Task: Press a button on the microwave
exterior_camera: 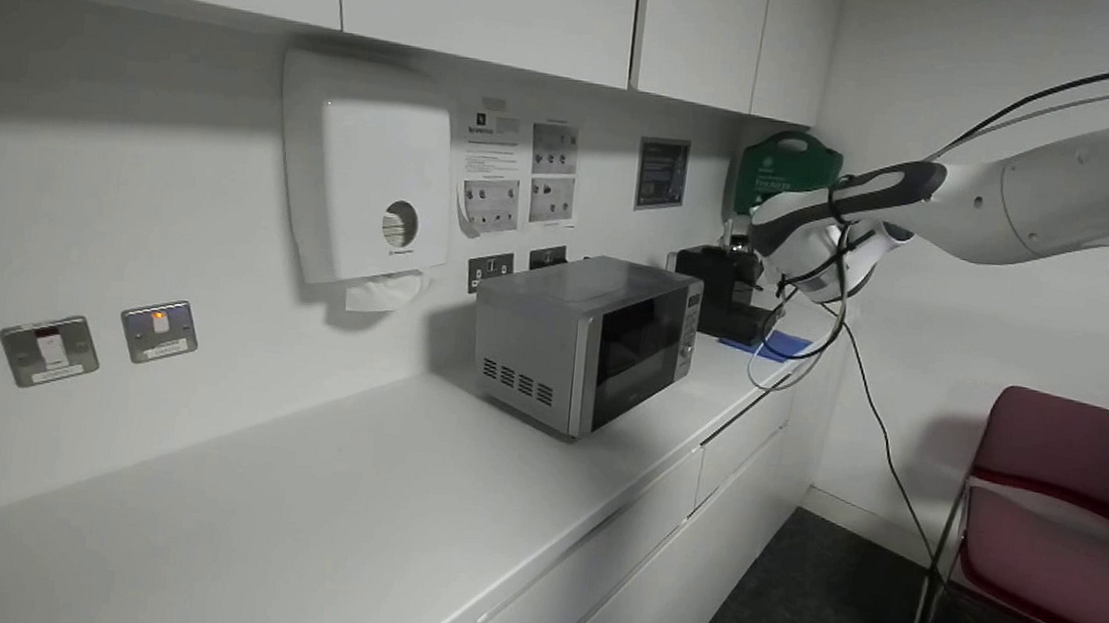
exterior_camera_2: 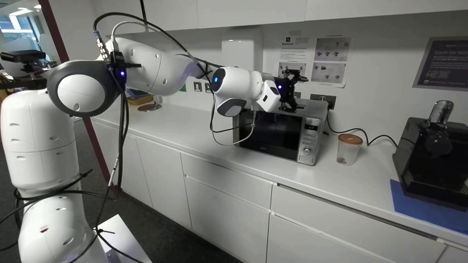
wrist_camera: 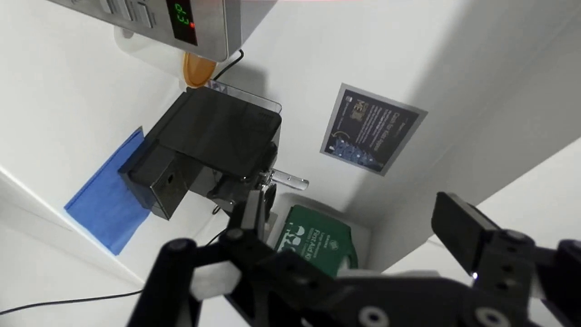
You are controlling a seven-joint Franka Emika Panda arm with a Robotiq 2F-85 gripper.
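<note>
The microwave is a grey metallic box on the white counter, its dark glass door facing out. In an exterior view its control panel shows buttons, a round knob and a lit display. The wrist view shows only a corner of the microwave with green digits and some buttons at the top left. My gripper is open and empty, above the microwave's control-panel side and apart from the buttons. In the wrist view the fingers of the gripper are wide apart with nothing between them.
A clear tub with an orange lid stands beside the microwave. A black coffee machine stands on a blue cloth. A green first aid kit is in the corner. Upper cabinets and a towel dispenser overhang the counter.
</note>
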